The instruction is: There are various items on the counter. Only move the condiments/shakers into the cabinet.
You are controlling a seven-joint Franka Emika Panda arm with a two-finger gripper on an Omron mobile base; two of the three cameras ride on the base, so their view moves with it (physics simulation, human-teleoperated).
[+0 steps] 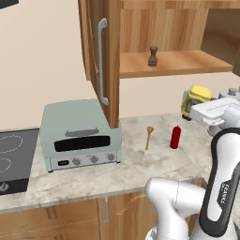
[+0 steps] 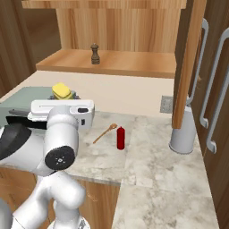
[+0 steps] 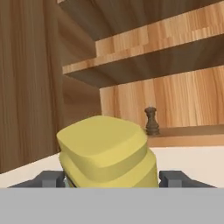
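Observation:
My gripper (image 3: 111,180) is shut on the squat yellow labelled bottle (image 3: 107,151), whose cap fills the space between the fingers. In the base views the bottle (image 1: 197,97) (image 2: 61,91) hangs above the back of the counter (image 1: 136,166). The small dark brown shaker (image 1: 153,56) (image 2: 95,54) (image 3: 152,121) stands upright on the shelf of the open cabinet (image 1: 187,63). Down on the counter, the slim red squeeze bottle (image 1: 176,137) (image 2: 120,137) stands upright beside the wooden spoon (image 1: 149,137) (image 2: 105,133).
The cabinet door (image 1: 110,61) stands swung out over the counter, above a pale green toaster oven (image 1: 79,136). At the far left lies a black cooktop (image 1: 11,159). A tall grey canister (image 2: 182,134) stands at the right, by closed wood fronts with bar handles (image 2: 214,89).

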